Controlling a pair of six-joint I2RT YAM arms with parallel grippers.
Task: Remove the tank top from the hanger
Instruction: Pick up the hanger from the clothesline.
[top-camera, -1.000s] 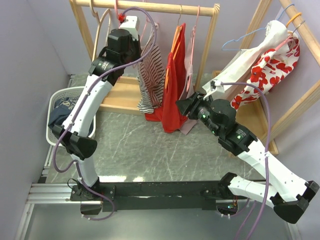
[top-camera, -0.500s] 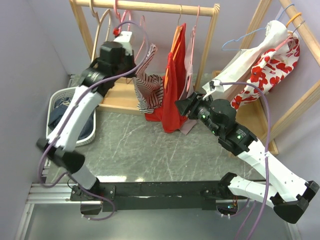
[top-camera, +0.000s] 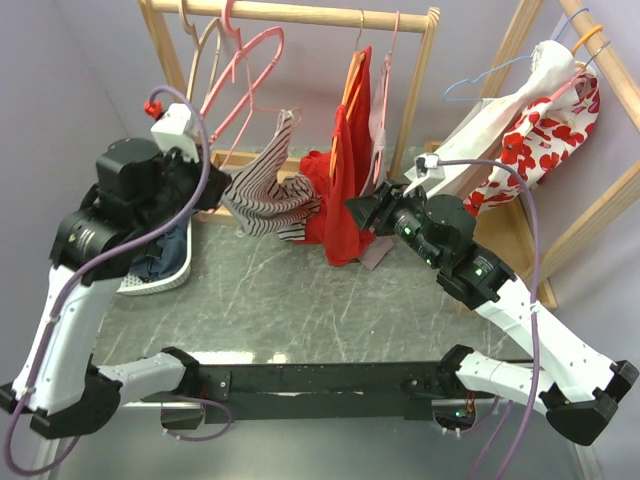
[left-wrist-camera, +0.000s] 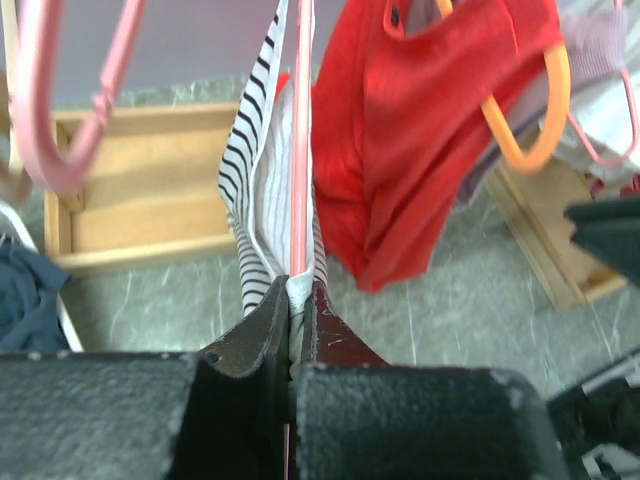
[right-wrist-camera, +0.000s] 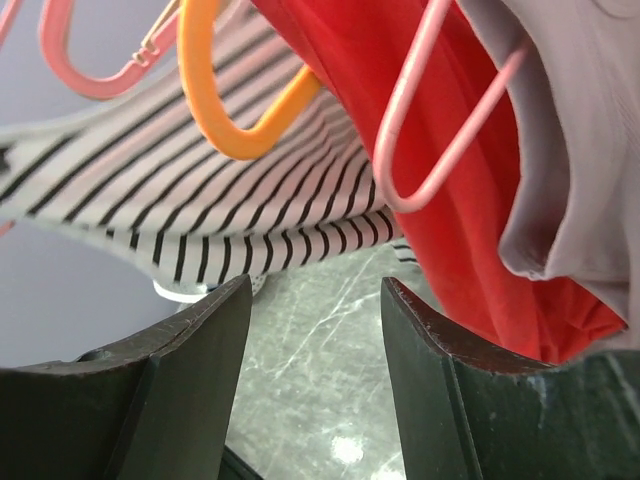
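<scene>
1. At the far left a white basket (top-camera: 160, 272) of dark blue clothes sits on the bench (top-camera: 300, 300), beside the rack's foot.
2. The left hand (top-camera: 213, 196) has its fingers (left-wrist-camera: 265, 320) pressed together on the upper part of the striped tank top (top-camera: 268, 192). In the wrist view a thin pink wire runs down into the same pinch, and I cannot tell whether it is caught along with the cloth.
3. The striped tank top is stretched sideways between that hand and the pink hanger (top-camera: 245, 66). The hanger tilts out to the left with its hook on the wooden rail (top-camera: 300, 14), so the top is not free.
4. The step in hand looks like the pull-off itself — the cloth is taut but its upper end appears looped on the hanger.
5. Just to the right hangs a red garment (top-camera: 345, 185) on an orange hanger (right-wrist-camera: 240, 110), touching the striped cloth.
6. The right hand (top-camera: 362, 211) waits low by the red garment with its fingers (right-wrist-camera: 205, 330) spread and nothing between them.
7. The next move probably calls for steadying the hanger with this free hand, or for the left hand to draw the cloth down and away until the straps slip off — without dragging the red garment along.
</scene>
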